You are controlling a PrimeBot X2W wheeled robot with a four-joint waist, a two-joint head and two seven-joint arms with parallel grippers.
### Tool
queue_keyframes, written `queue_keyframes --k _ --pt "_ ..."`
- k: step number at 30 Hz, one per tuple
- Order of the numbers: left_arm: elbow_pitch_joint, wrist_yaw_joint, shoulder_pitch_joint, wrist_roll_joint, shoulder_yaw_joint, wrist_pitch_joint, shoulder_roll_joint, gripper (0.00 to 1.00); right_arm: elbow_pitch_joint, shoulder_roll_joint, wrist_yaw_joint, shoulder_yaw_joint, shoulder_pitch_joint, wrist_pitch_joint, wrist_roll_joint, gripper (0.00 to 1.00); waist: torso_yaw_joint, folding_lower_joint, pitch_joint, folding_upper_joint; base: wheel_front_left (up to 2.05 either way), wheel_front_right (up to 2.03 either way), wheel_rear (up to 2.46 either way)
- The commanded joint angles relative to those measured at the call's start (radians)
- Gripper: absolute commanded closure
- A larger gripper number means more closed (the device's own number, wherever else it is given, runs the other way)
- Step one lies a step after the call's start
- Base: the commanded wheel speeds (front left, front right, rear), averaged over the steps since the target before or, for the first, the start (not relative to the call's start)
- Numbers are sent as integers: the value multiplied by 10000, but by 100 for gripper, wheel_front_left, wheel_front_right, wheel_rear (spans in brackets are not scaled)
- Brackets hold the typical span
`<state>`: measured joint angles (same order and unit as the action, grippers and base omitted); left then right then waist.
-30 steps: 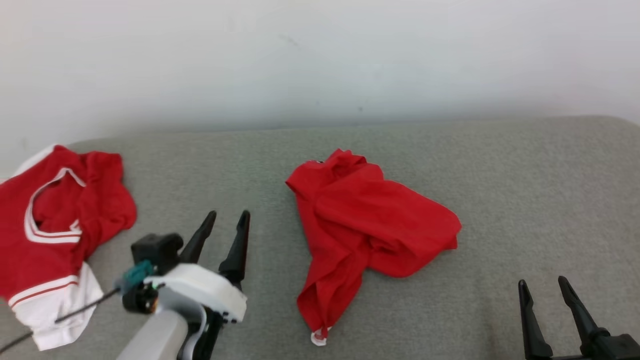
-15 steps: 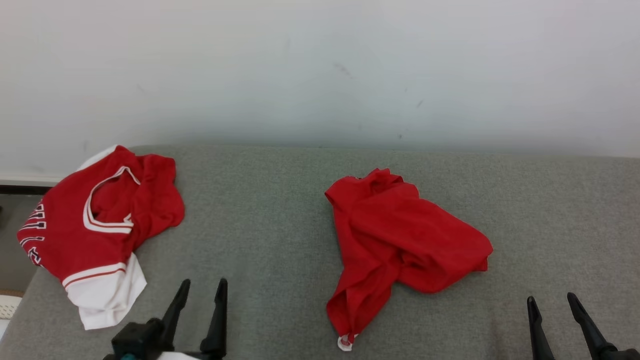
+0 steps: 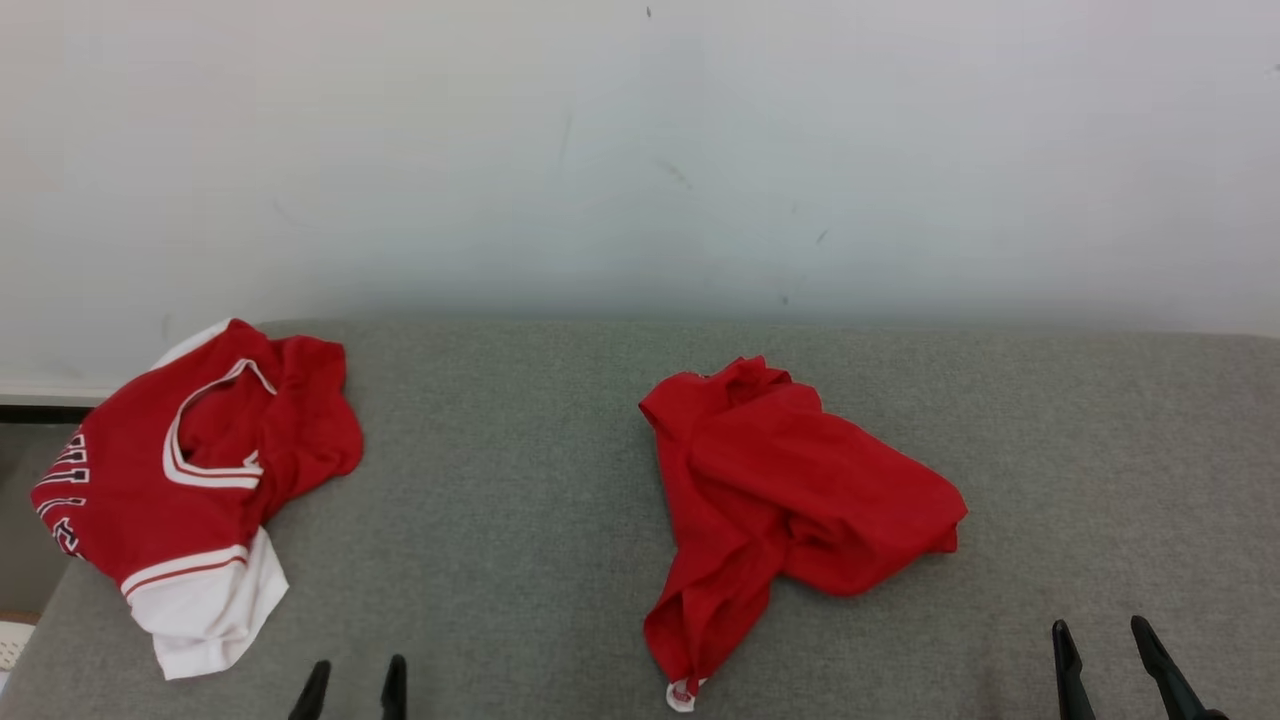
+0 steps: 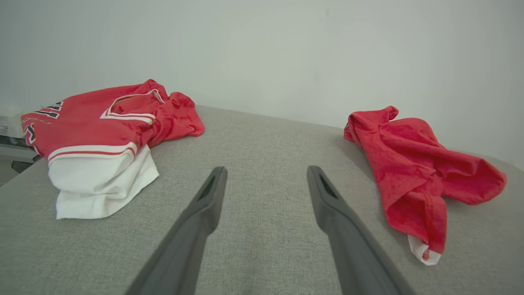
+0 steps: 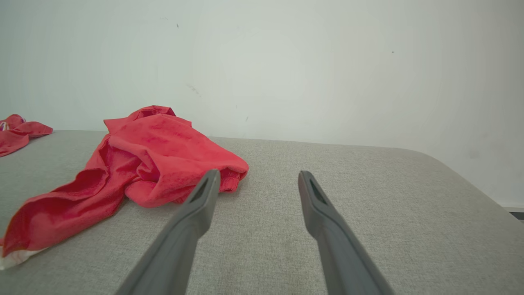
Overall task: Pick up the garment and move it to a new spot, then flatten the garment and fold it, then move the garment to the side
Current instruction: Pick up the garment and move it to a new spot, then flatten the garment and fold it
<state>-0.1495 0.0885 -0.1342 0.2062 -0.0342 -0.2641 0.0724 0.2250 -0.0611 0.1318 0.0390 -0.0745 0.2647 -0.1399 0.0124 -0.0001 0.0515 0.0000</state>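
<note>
A crumpled plain red garment (image 3: 790,500) lies in a heap in the middle of the grey fabric surface (image 3: 520,480), with a small white tag end at its near tip. A red and white jersey (image 3: 190,470) lies bunched at the left edge. My left gripper (image 3: 358,678) is open and empty at the bottom, between the two garments and touching neither. In the left wrist view the left gripper (image 4: 266,170) has the jersey (image 4: 94,127) to its left and the red garment (image 4: 409,164) to its right. My right gripper (image 3: 1100,642) is open and empty. In the right wrist view the right gripper (image 5: 258,174) stands just right of the garment (image 5: 155,159).
A white wall (image 3: 640,150) rises right behind the surface. The surface drops off at its left edge (image 3: 30,640) beside the jersey and curves down at the far right (image 5: 470,184). Bare grey fabric lies between the two garments and right of the plain red one.
The head camera has tilted up and shifted. My left arm has drawn back toward the bottom edge, leaving just its fingertips showing. Both garments lie as before.
</note>
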Motion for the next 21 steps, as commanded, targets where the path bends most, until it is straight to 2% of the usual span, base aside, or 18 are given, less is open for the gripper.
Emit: queue_keyframes --k 1,21 --pt "42 44 -192 -99 165 -5 -38 0 31 26 -21 16 -23 -7 -89 0 -27 1 20 0 0 0 0" --pt "-92 322 -5 -438 672 -5 -203 0 281 102 -21 -152 150 -7 -273 0 -156 1 32 0 0 0 0"
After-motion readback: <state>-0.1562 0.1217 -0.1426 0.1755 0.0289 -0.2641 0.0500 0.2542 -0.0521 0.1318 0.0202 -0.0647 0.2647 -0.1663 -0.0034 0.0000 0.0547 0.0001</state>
